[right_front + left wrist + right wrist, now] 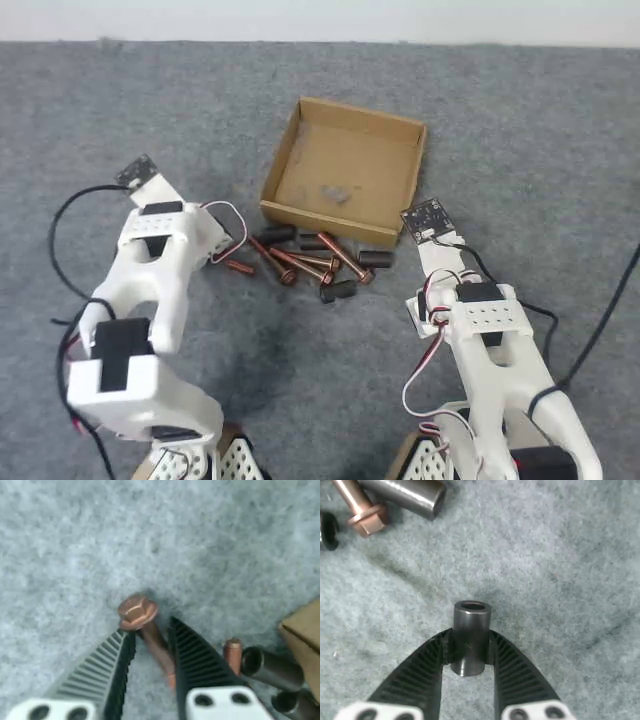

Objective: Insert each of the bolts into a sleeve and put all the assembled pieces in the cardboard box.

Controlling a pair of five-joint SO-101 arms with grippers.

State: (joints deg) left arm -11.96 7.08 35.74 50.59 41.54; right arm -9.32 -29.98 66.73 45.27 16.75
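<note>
Left claw [150, 626] stands apart, its jaws straddling a copper bolt [137, 611] that lies on the grey worktop [520, 130]. My right claw [470, 635] is clamped on a dark sleeve [471, 615], held upright away from the loose pile by the cardboard box [330, 222]. I judge this the pick-up before an insertion: next I need to close on the bolt's shank, lift it, and line its tip up with the sleeve's open bore.
</note>
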